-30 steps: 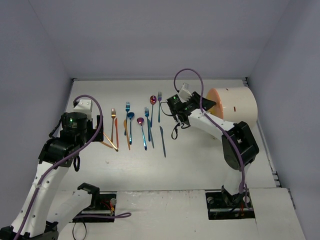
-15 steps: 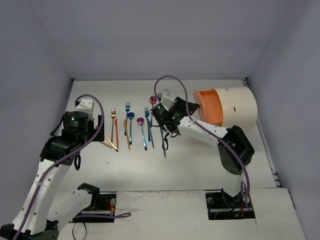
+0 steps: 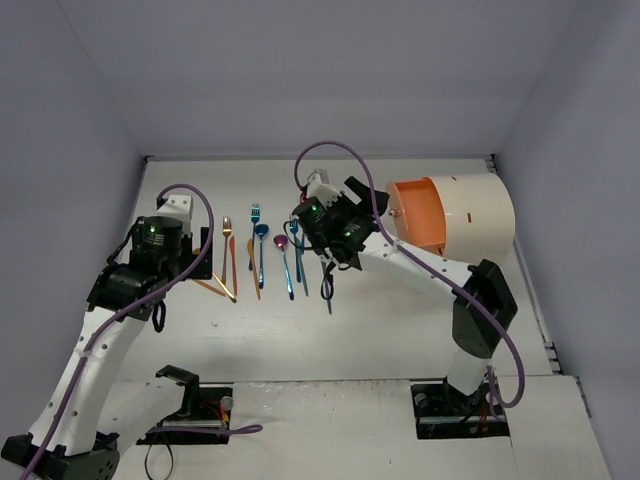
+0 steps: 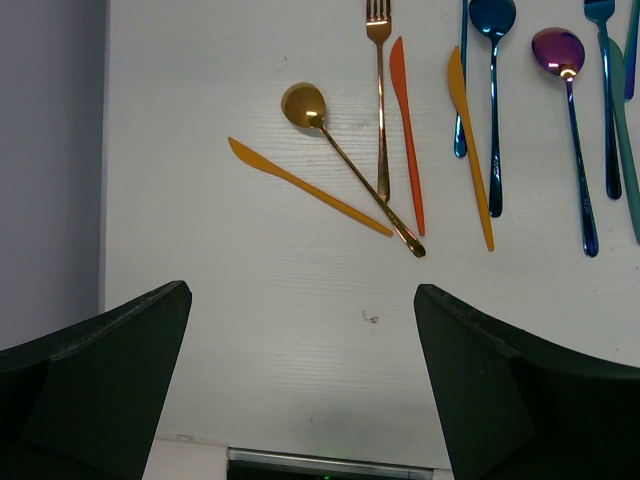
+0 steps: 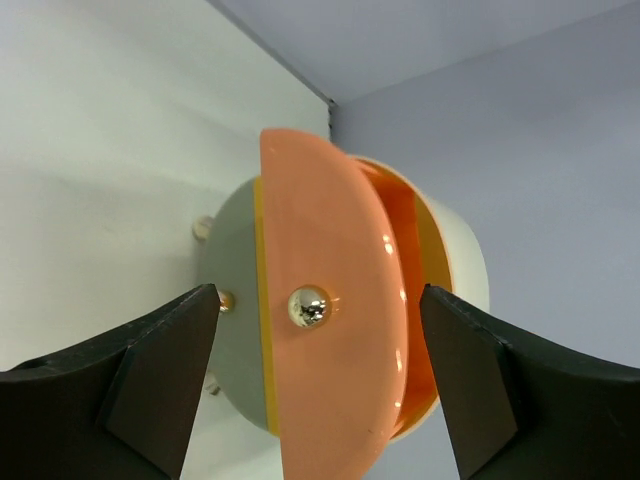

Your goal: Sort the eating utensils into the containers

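Observation:
The eating utensils lie in a row on the table left of centre: gold fork (image 3: pixel 227 235), blue spoon (image 3: pixel 261 245), magenta spoon (image 3: pixel 283 250). My left gripper (image 3: pixel 198 262) hovers open over their left end. Its wrist view shows a gold spoon (image 4: pixel 320 120), orange knives (image 4: pixel 407 130) and a purple spoon (image 4: pixel 570 110) ahead of the empty left gripper (image 4: pixel 302 300). One of the containers, an orange drawer (image 3: pixel 415 215), stands pulled out of the white cabinet (image 3: pixel 470 205). My right gripper (image 3: pixel 372 205) is open just left of it. In the right wrist view the right gripper (image 5: pixel 318 295) frames the drawer's gold knob (image 5: pixel 308 306) without touching it.
The right arm stretches above the right end of the utensil row, over a dark knife (image 3: pixel 327 290). Two more small knobs (image 5: pixel 226 300) show on the cabinet face behind the drawer front (image 5: pixel 340 380). Grey walls close in the table at the left, back and right.
My right gripper, shut on the knob, drew the orange drawer out leftward, then opened, let go and backed off left. The left arm shifted slightly towards the utensils.

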Controlling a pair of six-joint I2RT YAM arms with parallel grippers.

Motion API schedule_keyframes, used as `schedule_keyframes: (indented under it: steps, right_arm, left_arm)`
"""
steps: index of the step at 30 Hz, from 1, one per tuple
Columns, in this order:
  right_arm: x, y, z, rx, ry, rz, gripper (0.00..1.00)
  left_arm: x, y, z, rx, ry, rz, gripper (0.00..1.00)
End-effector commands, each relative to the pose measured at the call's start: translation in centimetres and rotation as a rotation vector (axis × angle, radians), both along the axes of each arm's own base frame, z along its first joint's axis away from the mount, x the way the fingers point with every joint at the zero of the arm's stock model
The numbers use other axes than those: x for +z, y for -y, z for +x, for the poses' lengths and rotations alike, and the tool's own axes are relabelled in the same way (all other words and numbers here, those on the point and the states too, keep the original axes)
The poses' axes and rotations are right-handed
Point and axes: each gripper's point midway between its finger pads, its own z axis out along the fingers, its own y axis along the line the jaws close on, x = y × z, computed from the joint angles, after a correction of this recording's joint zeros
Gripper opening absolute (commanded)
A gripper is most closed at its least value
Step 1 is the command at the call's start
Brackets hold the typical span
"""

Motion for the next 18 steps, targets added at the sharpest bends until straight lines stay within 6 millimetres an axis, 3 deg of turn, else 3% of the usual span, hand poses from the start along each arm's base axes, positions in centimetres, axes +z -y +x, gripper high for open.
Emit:
schedule_keyframes:
  steps: [1, 4, 7, 10, 18]
  right_arm:
    - [7.5, -0.6, -0.5, 0.066, 0.150, 0.339, 0.83]
    - [8.5, -0.6, -0.3, 0.119, 0.153, 0.524, 0.87]
    - [8.7, 1.1, 0.4, 0.134, 0.134, 0.714, 0.92]
    - [7.1, 1.4, 0.8, 0.178, 0.054, 0.902, 0.95]
    - [3.9, 1.6, 0.6, 0.178, -0.068, 1.077, 1.00]
  left_arm:
    - [2.5, 0.6, 1.3, 0.002, 0.068, -0.036, 0.93]
    - [2.6, 0.8, 1.5, 0.002, 0.067, -0.041, 0.93]
    - [2.7, 0.9, 1.9, 0.002, 0.064, -0.042, 0.93]
    - [2.8, 1.0, 2.1, -0.003, 0.061, -0.040, 0.93]
    - [3.0, 1.6, 3.1, -0.010, 0.045, -0.050, 0.93]
